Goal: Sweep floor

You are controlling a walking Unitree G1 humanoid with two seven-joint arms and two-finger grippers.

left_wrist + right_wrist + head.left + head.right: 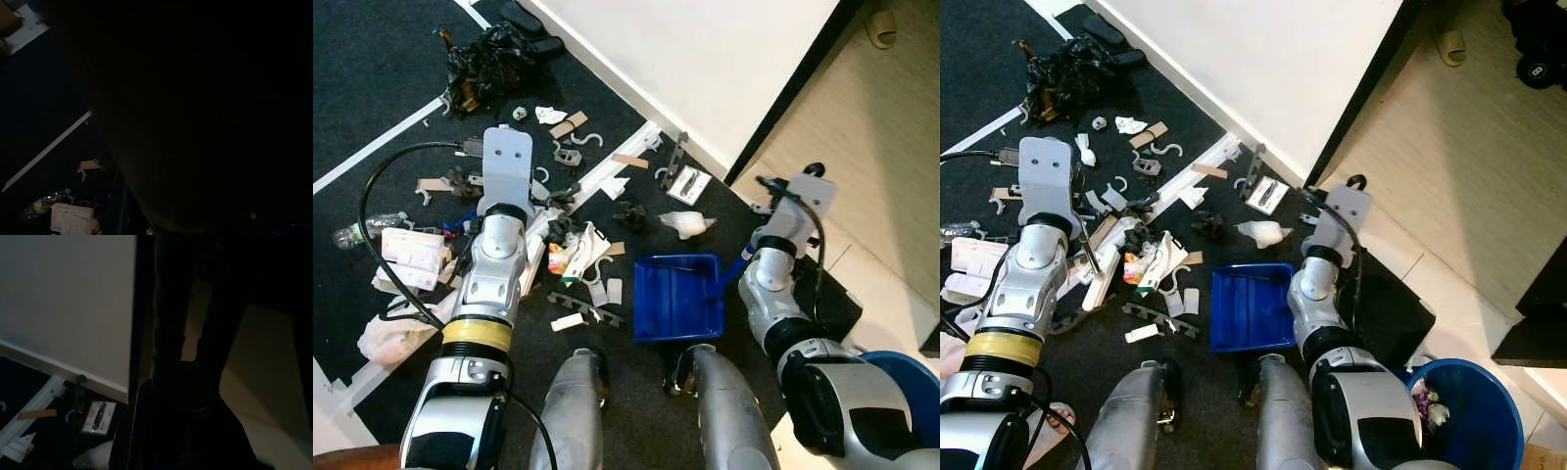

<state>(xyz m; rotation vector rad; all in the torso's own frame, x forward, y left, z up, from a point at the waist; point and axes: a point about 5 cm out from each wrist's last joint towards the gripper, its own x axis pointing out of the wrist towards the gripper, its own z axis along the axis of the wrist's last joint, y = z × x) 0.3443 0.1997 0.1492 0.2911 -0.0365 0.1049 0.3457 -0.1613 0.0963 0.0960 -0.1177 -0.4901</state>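
A blue dustpan (677,294) rests on the black carpet in front of my legs, its mouth toward a spread of litter (578,245) made up of paper scraps, white hooks, cardboard bits and wrappers. The dustpan's blue handle (738,264) runs up under my right wrist (793,220). In the right wrist view, my right gripper (190,357) is shut on that dark handle. My left arm (504,166) is stretched out over the litter, and its wrist plate covers the gripper. The left wrist view is almost black.
A black plastic bag (489,54) lies at the far left. A white wall (705,59) and a black door frame (793,98) border the carpet, with tiled floor to the right. A blue bin (1469,411) stands by my right side. A plastic bottle (362,230) lies at the left.
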